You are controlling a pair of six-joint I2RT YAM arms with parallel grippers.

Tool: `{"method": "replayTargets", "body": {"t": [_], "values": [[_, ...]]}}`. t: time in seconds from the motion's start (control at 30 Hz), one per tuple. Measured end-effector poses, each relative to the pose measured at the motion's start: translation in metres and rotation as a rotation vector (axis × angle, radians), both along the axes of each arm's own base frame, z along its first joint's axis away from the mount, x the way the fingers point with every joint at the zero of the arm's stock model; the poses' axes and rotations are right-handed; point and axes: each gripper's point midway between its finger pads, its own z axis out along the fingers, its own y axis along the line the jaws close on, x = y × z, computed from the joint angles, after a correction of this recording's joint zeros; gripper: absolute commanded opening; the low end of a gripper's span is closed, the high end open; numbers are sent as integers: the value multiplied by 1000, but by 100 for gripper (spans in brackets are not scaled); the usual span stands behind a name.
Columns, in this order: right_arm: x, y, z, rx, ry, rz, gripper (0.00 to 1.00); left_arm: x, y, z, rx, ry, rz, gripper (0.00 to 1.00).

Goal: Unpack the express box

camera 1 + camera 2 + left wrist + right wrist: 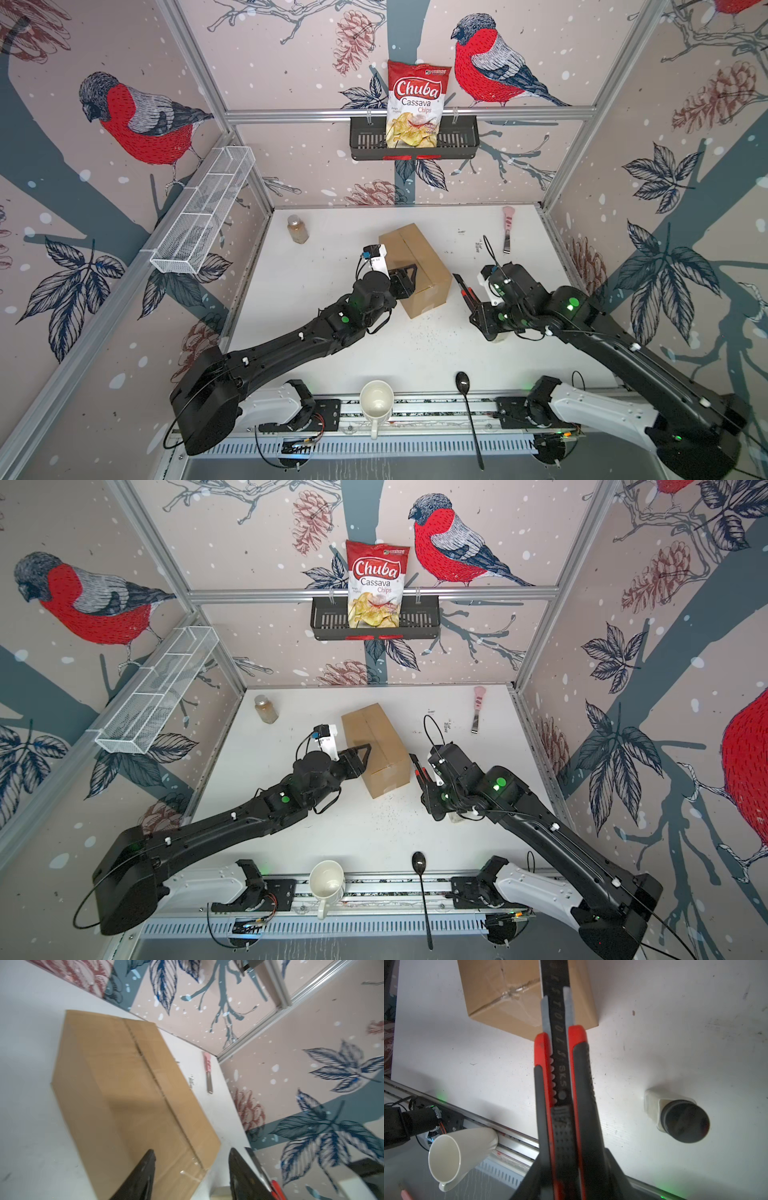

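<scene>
Express box (415,266) (376,746) sits mid-table (353,353), skewed to the table's edges, flaps shut, w/ a seam running down its top face. Clear tape shows crumpled at the box's near end in the right wrist view.

Left gripper (406,276) hangs over the box's left side. In the left wrist view the jaws stand released w/ nothing btwn them. One finger (145,1167) is over the cardboard and the other is out past the box's corner. Can't tell if either touches it.

Right gripper (471,299) is just right of the box, jaws clenched on a red-and-black utility knife (462,286) (560,1053). The blade is out and aimed at the box's near right corner, tip just beside it. Contact can't be told.

A white jar (675,1118) w/ dark lid stands on the table under the right arm. A white mug (376,401) stands upright at the front rail, w/ a black spoon (467,411) nearby. A small bottle (298,228) stands back left and a pink-handled tool (508,228) lies back right. A chips bag (417,104) stands in the black basket (457,141) on the back wall.
</scene>
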Motion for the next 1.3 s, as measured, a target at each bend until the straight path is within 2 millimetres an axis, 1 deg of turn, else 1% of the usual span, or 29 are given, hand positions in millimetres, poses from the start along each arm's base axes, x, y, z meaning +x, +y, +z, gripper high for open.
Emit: {"method": "replayTargets", "body": {"t": [0.03,0.13,0.2,0.3,0.5,0.6,0.73,0.93,1.3], "values": [[-4,0,-3,3,8,-2,2,-3,3,-7,27,8,15,48],[-11,-1,-11,9,29,-6,2,-10,13,-27,96,29,59,45],[-15,-1,-18,2,43,-1,2,-13,19,-35,113,45,90,43],[-18,2,-21,11,51,7,2,-18,23,-38,130,42,115,41],[-17,10,-28,22,57,12,2,-17,29,-43,147,45,155,39],[-16,15,-29,23,57,20,2,-18,31,-50,151,59,166,39],[-13,21,-24,33,48,29,2,-19,32,-62,173,77,167,37],[-10,26,-24,25,48,34,2,-19,31,-73,183,94,166,37],[-9,27,-24,20,47,36,2,-18,26,-76,168,97,160,36]]}}
